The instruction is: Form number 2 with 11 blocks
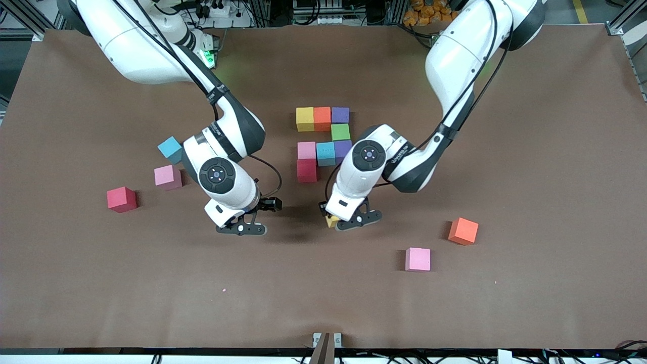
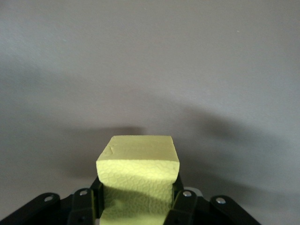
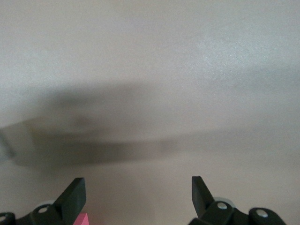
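The small yellow foam cube [image 2: 138,176], pinched by your left gripper [image 1: 349,218], hung over bare table just camera-side of the unfinished multicoloured cube digit 2 [image 1: 324,141]; your right gripper [image 1: 247,222] waited, fingers spread.

Fourteen foam cubes in all. Eight form the grouped cluster [image 1: 323,141]: yellow, orange, purple, green, pink, light blue, purple, red. Five lie loose on the bench [image 1: 530,151]: one light blue [image 1: 170,148], two pink [image 1: 168,177] [image 1: 417,259], one red [image 1: 121,198], one orange [image 1: 463,231]. One yellow cube [image 2: 138,176] sits pinched in the left claw [image 1: 339,222]. Two arms, two claws; the right claw [image 1: 247,222] carries none.
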